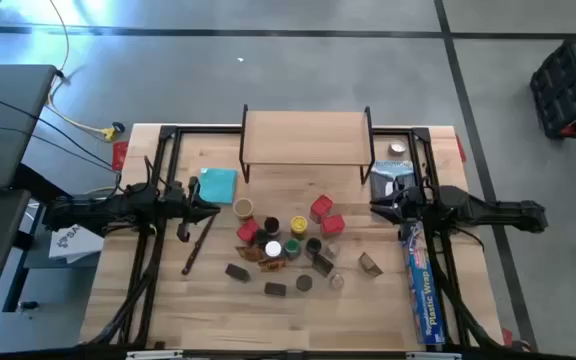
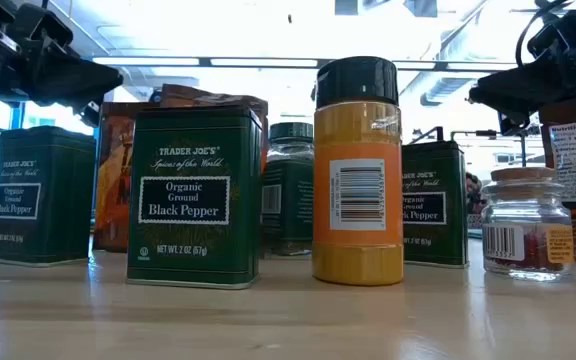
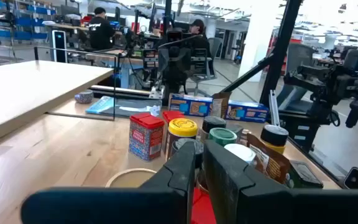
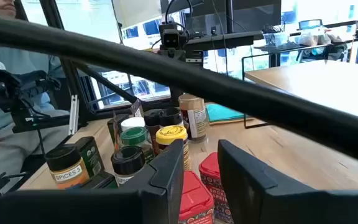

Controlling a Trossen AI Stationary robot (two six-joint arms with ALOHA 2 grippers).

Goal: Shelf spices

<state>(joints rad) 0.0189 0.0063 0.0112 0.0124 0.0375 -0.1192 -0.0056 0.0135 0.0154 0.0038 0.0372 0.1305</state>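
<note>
Overhead: spices (image 1: 288, 245) clustered mid-table, in front of shelf (image 1: 306, 135), none on its wooden top. Left gripper (image 1: 211, 207) above table left of cluster, near teal cloth (image 1: 218, 184), fingers nearly together, empty. Right gripper (image 1: 378, 207) right of cluster, beside red boxes (image 1: 325, 214), fingers slightly apart, empty. Blue wrap box (image 1: 421, 285) along right edge. At table level: green pepper tin (image 2: 195, 196) beside orange jar (image 2: 357, 170).
</note>
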